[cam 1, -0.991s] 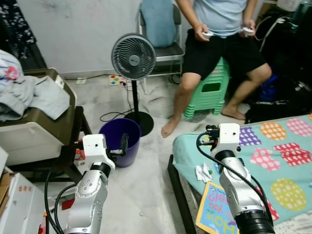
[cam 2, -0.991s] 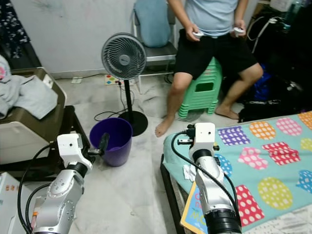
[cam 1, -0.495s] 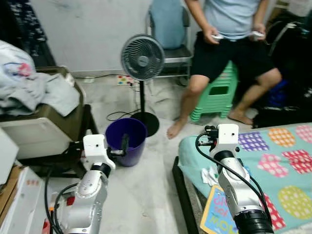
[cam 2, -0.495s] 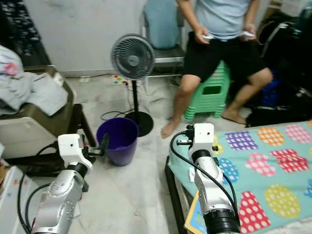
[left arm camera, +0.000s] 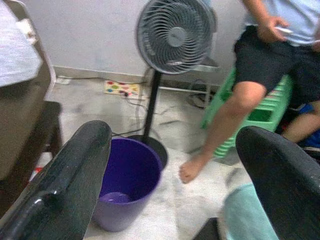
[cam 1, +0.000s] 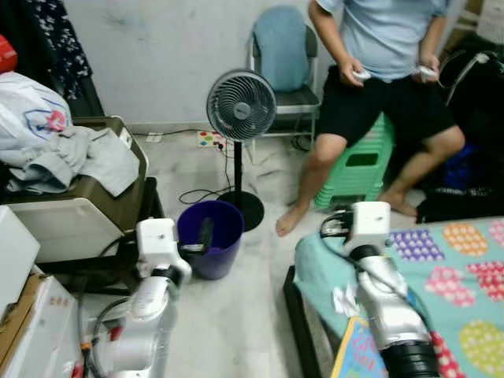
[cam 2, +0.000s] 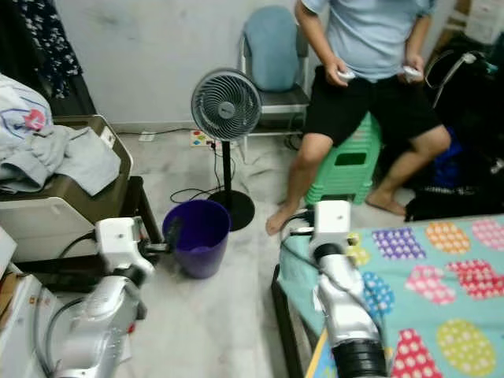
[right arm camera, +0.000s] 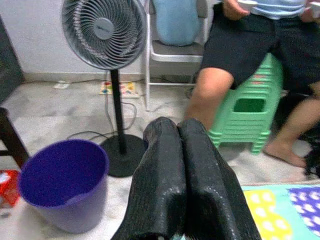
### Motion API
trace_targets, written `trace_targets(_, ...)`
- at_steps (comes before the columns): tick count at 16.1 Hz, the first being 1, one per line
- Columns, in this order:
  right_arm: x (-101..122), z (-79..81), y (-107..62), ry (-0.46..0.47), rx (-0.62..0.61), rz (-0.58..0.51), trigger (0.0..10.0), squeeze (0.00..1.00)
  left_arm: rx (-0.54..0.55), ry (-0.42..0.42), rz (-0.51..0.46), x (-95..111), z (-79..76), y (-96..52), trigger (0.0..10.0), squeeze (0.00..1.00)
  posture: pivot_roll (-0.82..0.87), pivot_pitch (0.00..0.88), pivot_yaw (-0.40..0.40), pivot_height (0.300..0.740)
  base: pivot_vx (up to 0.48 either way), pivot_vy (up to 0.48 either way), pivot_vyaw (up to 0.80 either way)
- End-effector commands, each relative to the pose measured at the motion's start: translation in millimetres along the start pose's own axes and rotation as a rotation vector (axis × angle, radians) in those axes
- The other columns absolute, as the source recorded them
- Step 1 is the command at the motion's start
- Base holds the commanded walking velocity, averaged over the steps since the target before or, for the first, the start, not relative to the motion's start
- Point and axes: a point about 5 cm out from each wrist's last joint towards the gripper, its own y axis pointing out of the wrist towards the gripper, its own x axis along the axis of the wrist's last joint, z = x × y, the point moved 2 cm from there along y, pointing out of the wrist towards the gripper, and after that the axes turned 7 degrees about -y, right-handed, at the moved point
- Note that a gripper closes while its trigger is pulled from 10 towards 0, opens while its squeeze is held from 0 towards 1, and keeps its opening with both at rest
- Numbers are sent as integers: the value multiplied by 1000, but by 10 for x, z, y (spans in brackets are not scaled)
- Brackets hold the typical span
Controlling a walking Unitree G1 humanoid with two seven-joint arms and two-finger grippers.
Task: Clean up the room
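A purple bucket (cam 1: 211, 249) stands on the pale floor by the fan's base. My left gripper (cam 1: 204, 235) hovers just in front of its near rim, and in the left wrist view its fingers (left arm camera: 75, 175) are spread wide open with nothing between them. My right gripper (right arm camera: 178, 127) is shut and holds nothing; it hangs over the far left corner of the bed (cam 1: 465, 272). A crumpled white tissue (cam 1: 344, 300) lies on the teal sheet below that arm, beside a colourful book (cam 1: 356, 356). Loose clothes (cam 1: 67, 150) are heaped on a box at the left.
A standing fan (cam 1: 241, 105) with a trailing cable is behind the bucket. A person sits on stacked green stools (cam 1: 360, 164) with a controller in each hand, feet on the floor. A chair (cam 1: 283, 47) stands at the wall. A dark low table (cam 1: 102, 260) carries the box.
The whole picture has slid right and down, so the camera has turned. Both arms keep the same pose. The bucket, fan and bed have not moved.
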Motion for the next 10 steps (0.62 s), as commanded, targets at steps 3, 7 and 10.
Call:
trace_targets(3, 6, -98, -2, -16, -21, -5, 10000, 0, -17, 3, 3, 1, -57, 19, 10000, 0, -81, 0, -6, 740, 173, 0, -327)
trace_targets(7, 0, -94, -5, -17, -19, -4, 10000, 0, 9, -5, 12, -20, -32, 18, 10000, 0, -81, 0, -7, 740, 0, 0, 0)
trace_targets(10, -7, -89, -7, -18, -15, -3, 10000, 0, 17, -4, 13, -25, -27, 19, 10000, 0, -81, 0, -7, 740, 0, 0, 0)
